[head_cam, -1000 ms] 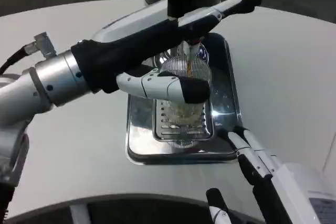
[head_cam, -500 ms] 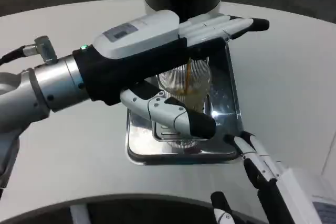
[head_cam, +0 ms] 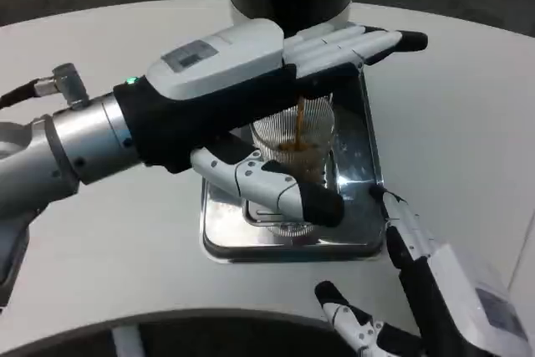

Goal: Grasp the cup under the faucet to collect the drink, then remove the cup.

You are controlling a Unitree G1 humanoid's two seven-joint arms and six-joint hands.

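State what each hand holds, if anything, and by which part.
The left hand is spread open at the ribbed clear cup, holding nothing. The right hand holds nothing.

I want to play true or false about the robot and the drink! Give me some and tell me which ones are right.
1. Brown drink is pouring into the cup. True.
2. The cup stands on a shiny metal tray. True.
3. The cup is tipped over on its side. False: it stands upright under the faucet.
4. The right hand holds the cup. False: it is near the tray's corner, holding nothing; the left hand is at the cup.
5. The table is white. True.
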